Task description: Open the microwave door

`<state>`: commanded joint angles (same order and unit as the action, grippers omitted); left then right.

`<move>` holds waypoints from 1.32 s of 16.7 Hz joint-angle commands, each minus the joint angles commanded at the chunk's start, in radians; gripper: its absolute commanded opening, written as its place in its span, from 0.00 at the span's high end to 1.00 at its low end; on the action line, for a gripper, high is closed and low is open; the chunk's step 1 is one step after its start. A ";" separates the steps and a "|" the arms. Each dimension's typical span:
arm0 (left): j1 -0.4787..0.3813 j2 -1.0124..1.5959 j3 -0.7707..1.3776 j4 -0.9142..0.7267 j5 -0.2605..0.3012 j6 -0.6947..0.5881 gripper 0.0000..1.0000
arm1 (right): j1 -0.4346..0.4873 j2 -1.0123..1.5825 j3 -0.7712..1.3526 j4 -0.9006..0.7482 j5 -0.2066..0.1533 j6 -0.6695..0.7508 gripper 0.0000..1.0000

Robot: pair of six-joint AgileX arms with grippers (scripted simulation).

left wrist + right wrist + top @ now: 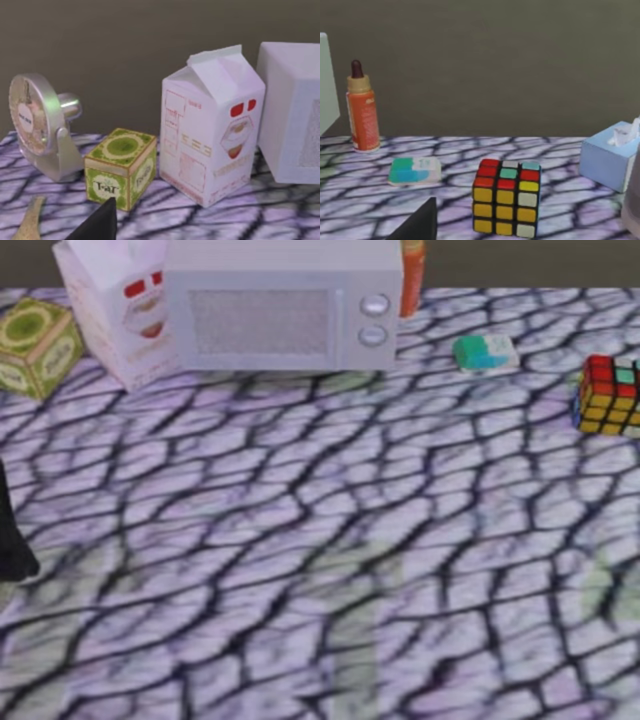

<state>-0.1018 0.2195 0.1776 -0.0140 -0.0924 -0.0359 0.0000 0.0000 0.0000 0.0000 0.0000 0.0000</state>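
Note:
The white microwave (pixel 285 305) stands at the table's back centre, two silver knobs (pixel 374 320) on its right panel. The microwave door (pixel 262 322) with its grey mesh window lies flat and shut against the front. My left arm (pixel 12 540) shows as a dark shape at the left edge, far in front of the microwave. In the left wrist view one black finger (pixel 102 222) of the left gripper (pixel 200 220) shows, well off-centre, with nothing held; the microwave (pixel 290 110) is far ahead. My right gripper (pixel 462 220) is likewise open and empty, one finger (pixel 422 222) showing.
A white-and-red carton (pixel 115 310) touches the microwave's left side, with a green tea box (pixel 35 345) beside it. An orange bottle (pixel 412 275) stands behind the microwave's right corner. A teal pad (pixel 485 352), a puzzle cube (pixel 610 395), a small fan (pixel 37 125) and a tissue box (pixel 610 155) are around.

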 joint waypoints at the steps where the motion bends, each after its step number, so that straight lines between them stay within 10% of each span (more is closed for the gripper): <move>1: -0.030 0.073 0.055 -0.002 -0.027 -0.013 0.00 | 0.000 0.000 0.000 0.000 0.000 0.000 0.00; 14: -0.494 1.380 0.982 0.044 -0.442 -0.273 0.00 | 0.000 0.000 0.000 0.000 0.000 0.000 0.00; 22: -0.643 1.769 1.239 0.021 -0.574 -0.335 0.00 | 0.000 0.000 0.000 0.000 0.000 0.000 0.00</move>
<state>-0.7446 1.9882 1.4161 0.0065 -0.6666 -0.3708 0.0000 0.0000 0.0000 0.0000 0.0000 0.0000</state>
